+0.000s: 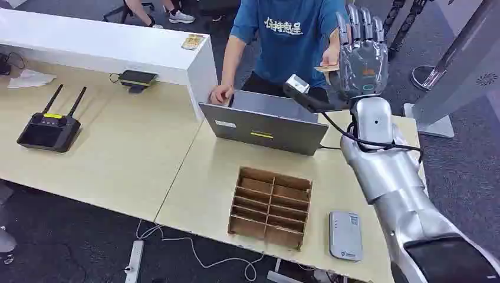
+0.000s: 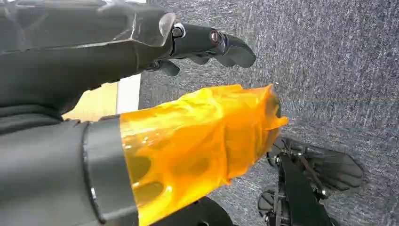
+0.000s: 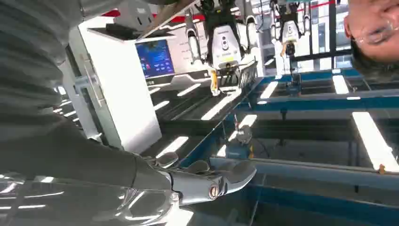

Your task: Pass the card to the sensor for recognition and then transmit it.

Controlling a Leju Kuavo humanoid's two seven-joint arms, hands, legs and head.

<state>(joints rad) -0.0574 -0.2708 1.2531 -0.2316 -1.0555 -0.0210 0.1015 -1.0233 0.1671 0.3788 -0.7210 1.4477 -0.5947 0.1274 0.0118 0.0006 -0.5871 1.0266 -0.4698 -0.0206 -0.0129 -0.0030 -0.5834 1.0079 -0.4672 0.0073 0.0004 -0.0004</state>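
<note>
- Head view: the right hand point(image 1: 361, 56) is raised at the upper right of the frame, its back to the camera and its fingers upright and slightly apart; a tan card point(image 1: 326, 68) shows just at its left edge, where a person's hand point(image 1: 331, 54) meets it; whether the robot's thumb still pinches the card, or the person alone holds it, I cannot tell; the grey sensor point(image 1: 345, 235) lies flat on the table point(image 1: 118, 159) at the lower right, well apart from the card, beside the cardboard divider box point(image 1: 270, 206) at lower centre; a laptop point(image 1: 263, 122) stands at the centre.
- Left wrist view: the left hand point(image 2: 197, 44) hangs over grey carpet at the top of the frame, fingers stretched out and holding nothing; an orange film wraps the thumb.
- Right wrist view: the right hand's fingers point(image 3: 207, 181) reach out along the lower centre, extended; no card is visible between them here.
- Judgement: the card being at the person and away from the sensor suggests the person is only now giving it to the right hand; gripping it, passing it to the sensor and then handing it on seem left.
</note>
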